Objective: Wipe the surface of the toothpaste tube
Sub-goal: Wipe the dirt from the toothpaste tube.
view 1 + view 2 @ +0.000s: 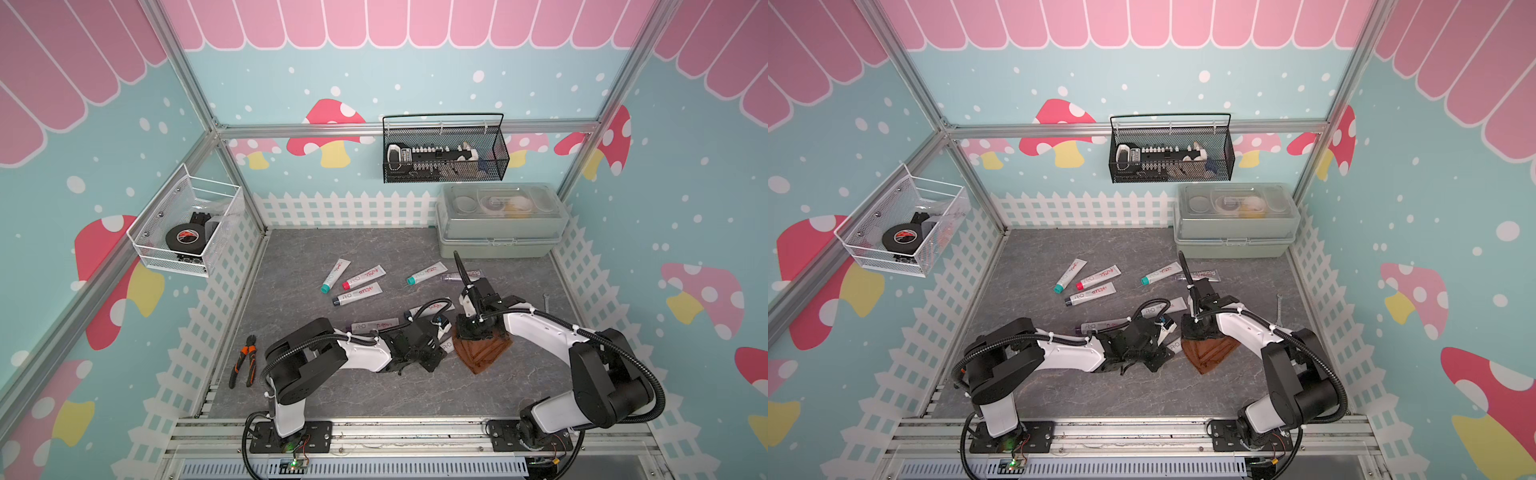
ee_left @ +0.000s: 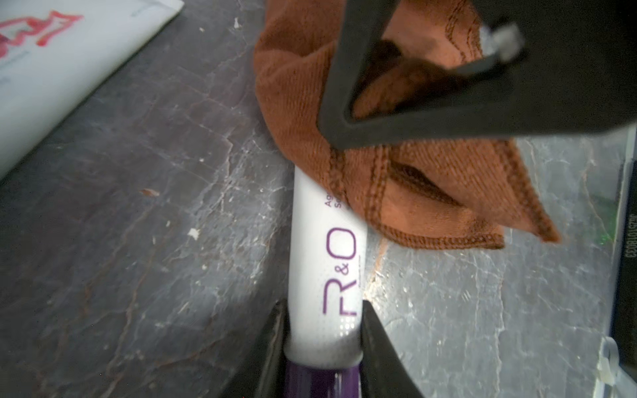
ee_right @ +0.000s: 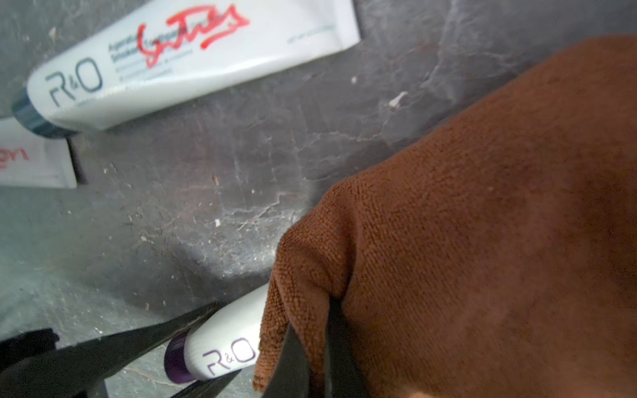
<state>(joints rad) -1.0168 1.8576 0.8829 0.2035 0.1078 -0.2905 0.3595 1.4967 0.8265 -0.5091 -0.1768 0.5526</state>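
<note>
Teal walls (image 1: 415,83) printed with pink mushrooms and a white picket fence enclosed a grey stone-patterned table (image 1: 374,395). One grey-green lidded box (image 1: 494,247) stood at the table's far right corner. One black mesh basket (image 1: 415,176) hung on the back wall, its dark contents too small to name. One white mesh basket (image 1: 166,216) hung on the left wall, holding a roll of black tape (image 1: 185,237). A left arm (image 1: 361,355) and a right arm (image 1: 536,326), both white and black, reached inward from the near edge. The left gripper (image 2: 324,306) was clamped on the toothpaste tube (image 2: 325,258), a finger on either side of it next to its purple cap. The tube lay flat on the table near the front centre, between the two arms. The right gripper (image 3: 310,344) was closed, pinching a brown cloth (image 1: 482,353). That cloth draped over the tube's far end, touching it, and spread onto the table beside it. One pair of orange-handled pliers (image 1: 245,361) lay near the left front edge. Several spare tubes (image 1: 357,293) lay scattered across the middle of the table; one scrawled tube (image 3: 193,58) bore red marker lines.
</note>
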